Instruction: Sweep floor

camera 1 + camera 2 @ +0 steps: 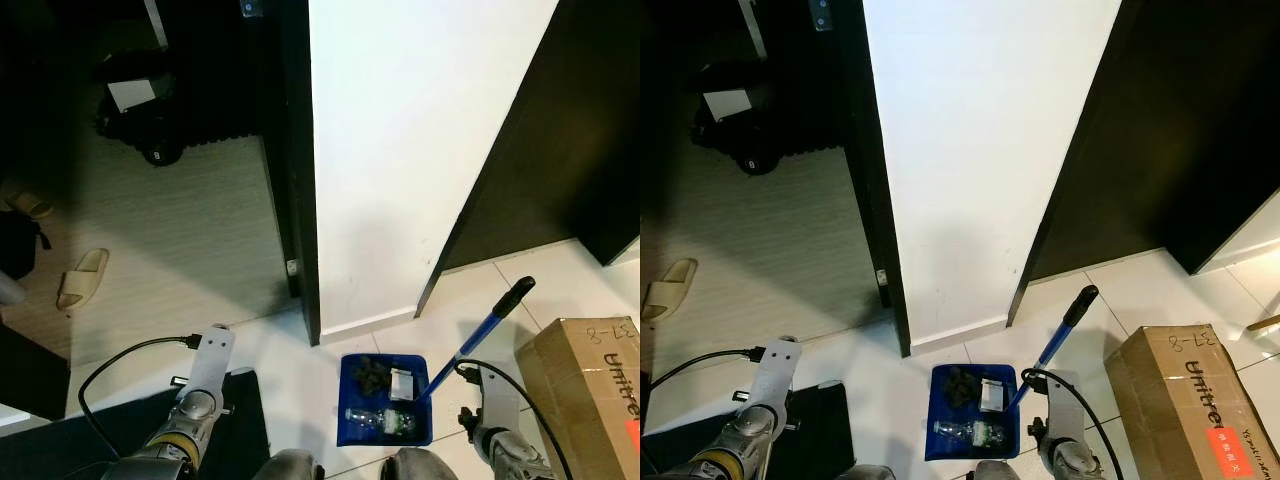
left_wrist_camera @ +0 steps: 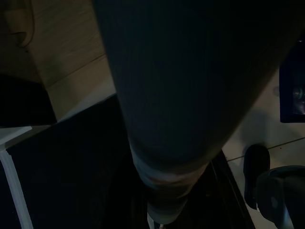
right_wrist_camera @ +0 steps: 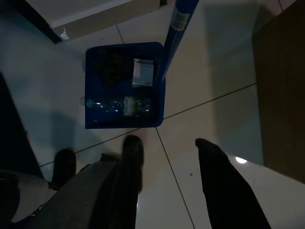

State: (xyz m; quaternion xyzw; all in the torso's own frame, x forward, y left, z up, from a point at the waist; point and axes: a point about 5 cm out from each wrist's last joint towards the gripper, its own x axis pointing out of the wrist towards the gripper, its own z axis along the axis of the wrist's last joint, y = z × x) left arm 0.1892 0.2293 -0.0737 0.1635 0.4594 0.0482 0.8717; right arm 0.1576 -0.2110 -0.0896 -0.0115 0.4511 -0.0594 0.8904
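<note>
our right gripper [image 3: 167,157], fingers spread and empty, hangs just to the right of the blue plastic dustpan [image 3: 95,125], whose long blue handle [image 1: 478,338] tilts toward it

On the cardboard box [image 1: 1185,385] standing right of the blue dustpan [image 1: 972,411], the black printed word "Unitree" is seen along its top face, cut off at the frame edge in the left eye view. Handwritten marks resembling "8-27" are found near the box's far edge. An orange-red label [image 1: 1227,444] carries small white characters that cannot be read.
</note>
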